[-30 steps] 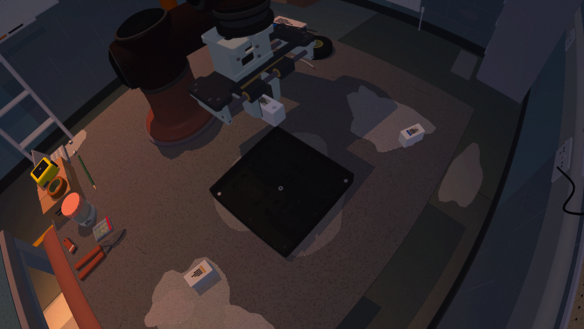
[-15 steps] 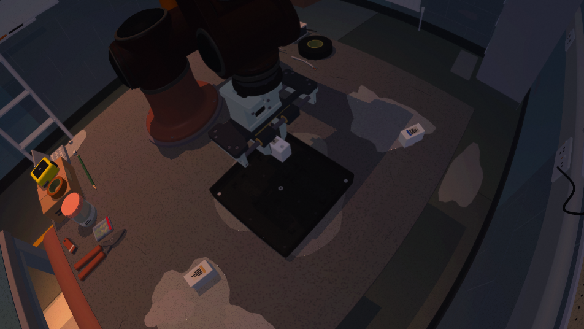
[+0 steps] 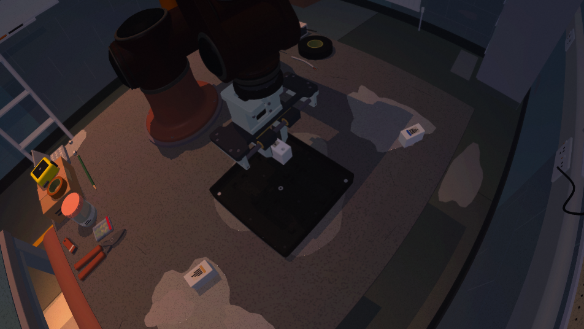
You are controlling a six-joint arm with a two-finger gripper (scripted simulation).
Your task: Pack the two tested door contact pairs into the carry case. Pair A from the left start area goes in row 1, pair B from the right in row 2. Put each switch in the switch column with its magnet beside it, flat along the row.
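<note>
In the middle of the mat lies the black carry case (image 3: 282,194), flat and dark, its compartments too dim to make out. My gripper (image 3: 278,150) is low over the case's far corner with its fingers closed on a small white block (image 3: 282,152), one of the contact parts. A white switch with an orange-marked label (image 3: 200,274) lies on the near side of the mat, and a white switch with a blue-marked label (image 3: 411,135) lies on the far right side. Neither is near the gripper.
A jar with an orange lid (image 3: 77,209), red-handled pliers (image 3: 96,253), a pencil (image 3: 86,171) and a yellow tape measure (image 3: 44,171) sit along the left edge. A black tape roll (image 3: 315,47) lies at the mat's far edge, to the right of the arm's base (image 3: 180,110).
</note>
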